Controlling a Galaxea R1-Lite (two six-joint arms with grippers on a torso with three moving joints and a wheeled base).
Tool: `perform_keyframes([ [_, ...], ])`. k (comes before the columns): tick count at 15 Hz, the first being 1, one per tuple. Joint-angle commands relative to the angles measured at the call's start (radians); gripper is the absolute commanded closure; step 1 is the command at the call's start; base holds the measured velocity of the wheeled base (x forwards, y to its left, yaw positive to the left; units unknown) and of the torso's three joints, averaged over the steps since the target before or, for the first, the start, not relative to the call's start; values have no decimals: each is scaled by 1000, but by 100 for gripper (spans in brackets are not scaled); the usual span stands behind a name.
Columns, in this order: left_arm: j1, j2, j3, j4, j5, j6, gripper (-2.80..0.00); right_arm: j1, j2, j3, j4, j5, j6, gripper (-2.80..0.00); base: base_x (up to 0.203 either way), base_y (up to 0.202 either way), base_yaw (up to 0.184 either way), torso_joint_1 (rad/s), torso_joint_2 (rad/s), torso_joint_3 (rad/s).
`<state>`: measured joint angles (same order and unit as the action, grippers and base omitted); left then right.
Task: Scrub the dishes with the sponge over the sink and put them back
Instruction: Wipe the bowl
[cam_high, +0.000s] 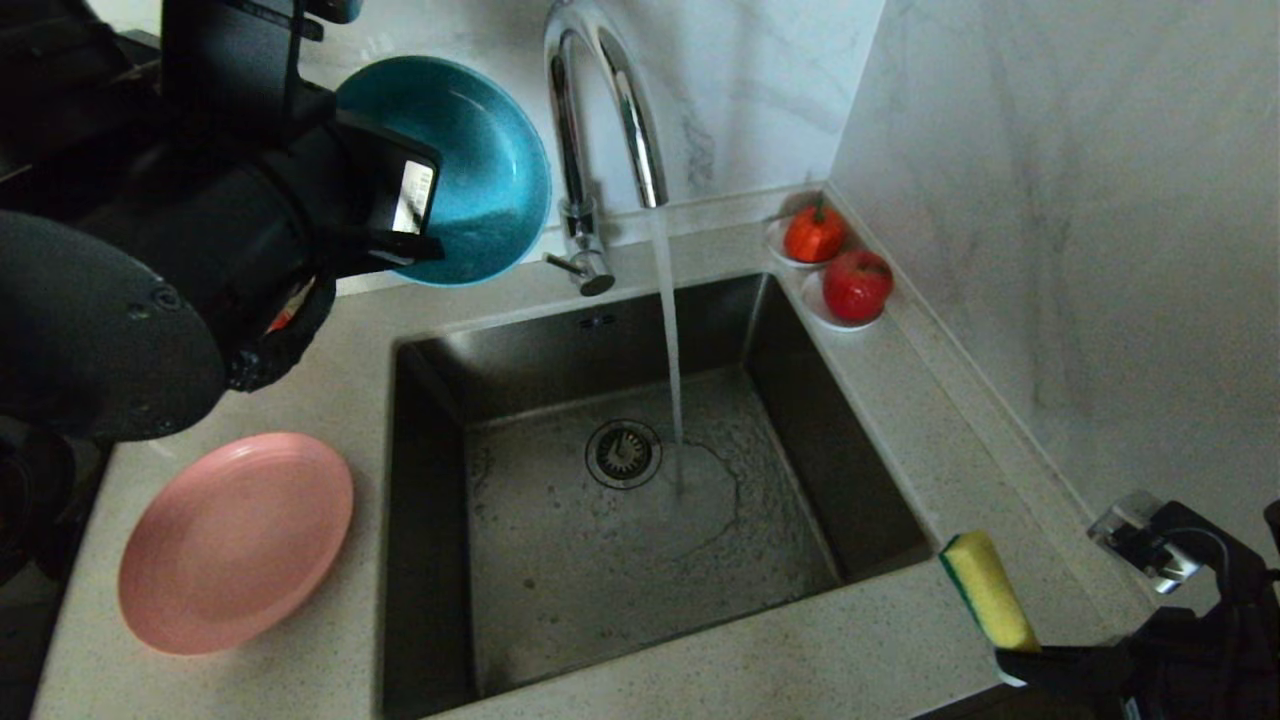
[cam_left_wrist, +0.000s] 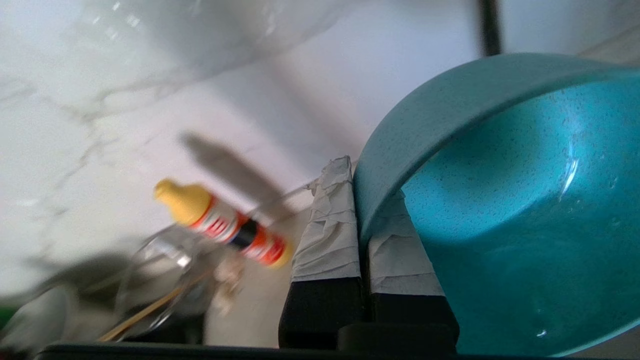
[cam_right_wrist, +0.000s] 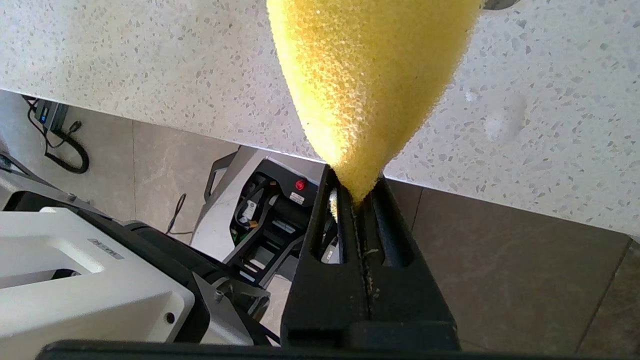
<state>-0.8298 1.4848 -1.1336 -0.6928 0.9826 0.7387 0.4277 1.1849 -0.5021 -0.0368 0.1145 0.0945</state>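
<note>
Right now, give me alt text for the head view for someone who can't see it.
The left gripper holds a teal bowl left of the running tap over the sink. The right gripper holds the sponge; a pink plate lies on the counter.

light: dim, cool | glare: tap (cam_high: 600, 110) | blur: bottle (cam_left_wrist: 222, 225) smeared

bowl (cam_high: 480, 170): teal | plate (cam_high: 235, 540): pink | sponge (cam_high: 985, 590): yellow, green edge

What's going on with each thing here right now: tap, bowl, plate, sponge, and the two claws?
Tap: running into the sink.
Teal bowl: tilted, held aloft.
Pink plate: lying on the counter.
Sponge: pinched, upright.
Left gripper: jaws shut on the bowl's rim.
Right gripper: jaws shut on the sponge.
</note>
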Motion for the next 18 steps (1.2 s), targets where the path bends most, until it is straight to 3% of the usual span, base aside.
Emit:
perform_keyframes([
  [1,0,-20,55,-89,-39,4,0,0,8,1,-1,2,1,0,0,0,0,0,0,0],
  [6,10,-14,126,-300,-156,4,0,0,16,-4,-2,2,1,0,0,0,0,0,0,0],
  [10,19,4,282,-541,-246,6,0,0,26,-3,-3,2,1,0,0,0,0,0,0,0],
  [12,20,28,332,-653,-263,10,0,0,31,-4,-7,2,1,0,0,0,0,0,0,0],
  [18,23,44,468,-830,-301,12,0,0,53,-3,-31,2,1,0,0,0,0,0,0,0],
])
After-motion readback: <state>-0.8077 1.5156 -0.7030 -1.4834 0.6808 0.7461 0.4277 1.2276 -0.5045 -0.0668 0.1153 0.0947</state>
